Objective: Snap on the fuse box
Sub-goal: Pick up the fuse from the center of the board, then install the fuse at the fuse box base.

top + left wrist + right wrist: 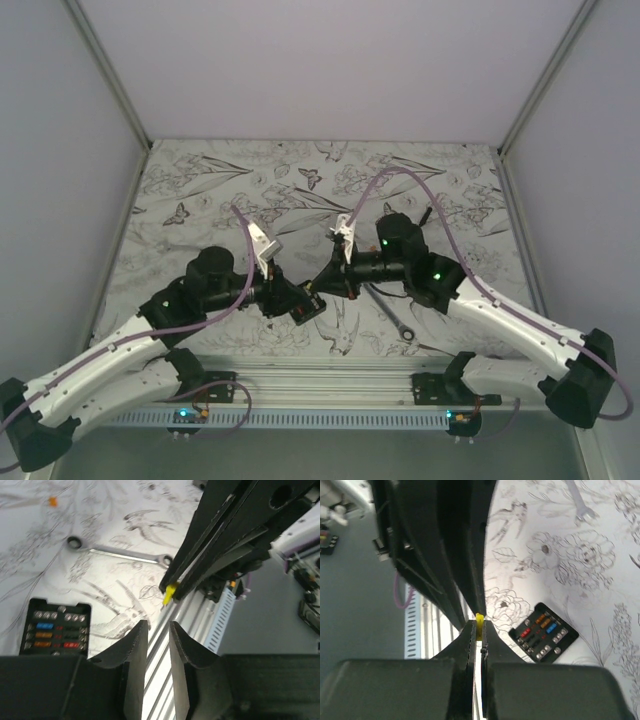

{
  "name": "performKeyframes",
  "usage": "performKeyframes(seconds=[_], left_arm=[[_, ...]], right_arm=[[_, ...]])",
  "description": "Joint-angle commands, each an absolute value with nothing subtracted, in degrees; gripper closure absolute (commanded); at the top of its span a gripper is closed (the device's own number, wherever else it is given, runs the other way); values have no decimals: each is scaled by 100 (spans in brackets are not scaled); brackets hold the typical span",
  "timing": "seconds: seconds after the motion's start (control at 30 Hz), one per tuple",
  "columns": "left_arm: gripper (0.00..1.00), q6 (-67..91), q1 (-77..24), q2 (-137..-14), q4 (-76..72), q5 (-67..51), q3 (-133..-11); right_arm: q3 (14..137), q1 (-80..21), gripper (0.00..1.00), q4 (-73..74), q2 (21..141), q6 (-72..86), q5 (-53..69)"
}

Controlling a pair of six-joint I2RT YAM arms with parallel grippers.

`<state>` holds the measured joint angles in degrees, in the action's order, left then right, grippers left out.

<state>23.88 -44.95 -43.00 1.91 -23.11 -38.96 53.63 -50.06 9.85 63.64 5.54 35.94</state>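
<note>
My right pincer (479, 630) is clamped on a small yellow plastic piece (479, 619); my left pincer (158, 625) stands apart. The small black square plastic fuse box (56, 627) lies uncovered on the table (100, 510), at nine o'clock from the left pincer.

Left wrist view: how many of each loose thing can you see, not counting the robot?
fuse box: 1
wrench: 1
yellow bit: 1
orange bit: 1
Total: 4
</note>
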Motion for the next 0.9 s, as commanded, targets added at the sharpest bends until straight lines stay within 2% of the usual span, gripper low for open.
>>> performKeyframes(seconds=[0.0, 0.17, 0.3, 0.57, 0.87], left_arm=[[70, 2505, -4491, -4033, 526, -1266, -3636], [56, 2801, -4410, -3753, 1329, 291, -3434], [44, 3022, -4291, -3793, 1755, 991, -3331], [32, 3497, -3626, -4165, 2059, 1269, -3150], [12, 4050, -2769, -4543, 2385, 989, -3121]], right_arm=[[5437, -5045, 100, 1144, 6717, 796, 2538], [5468, -5253, 100, 1222, 7200, 1149, 1227], [5584, -5594, 100, 1354, 7612, 1428, 288], [5855, -6269, 100, 1496, 8382, 1974, -1003], [5922, -6562, 100, 1504, 8816, 2398, -1405]])
